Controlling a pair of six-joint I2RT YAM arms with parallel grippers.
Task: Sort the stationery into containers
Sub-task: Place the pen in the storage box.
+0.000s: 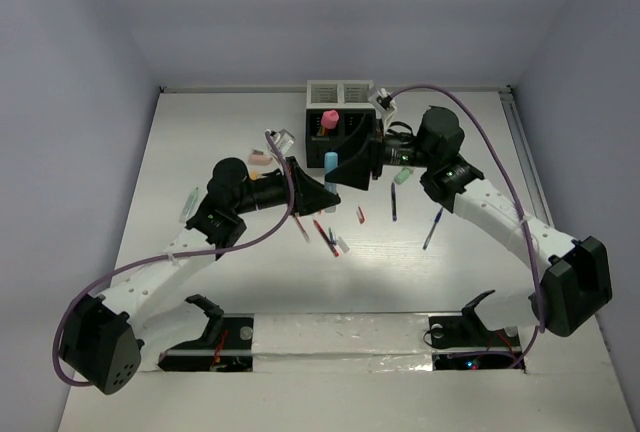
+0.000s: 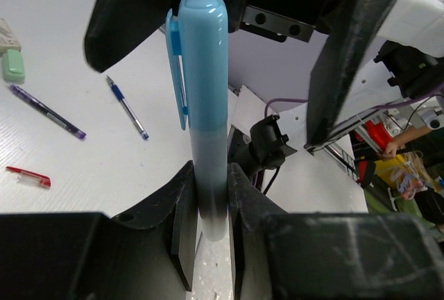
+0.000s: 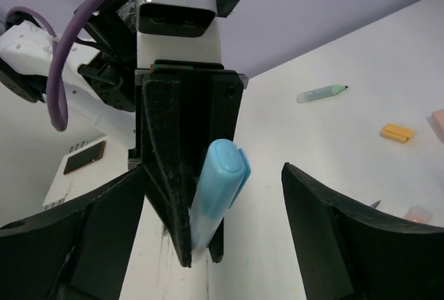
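With the left gripper (image 2: 210,178) pinching the light blue marker (image 2: 205,85), the spread right gripper (image 3: 211,171) should close squarely on its cap.

Off-task items: table, enclosure, background clutter.
White ribbed table (image 1: 200,132) sits inside plain lavender walls (image 1: 300,12). A glossy tape strip (image 1: 330,330) runs along the near edge, and a pale rail (image 1: 522,142) runs down the right side. Left wrist view, past the table edge: a person's forearm (image 2: 409,135), a yellow packet (image 2: 397,172) below it, something red (image 2: 378,132) beside it, too blurred to identify. Right wrist view, far left: flat dark slab (image 3: 83,157) on a white block (image 3: 59,185).
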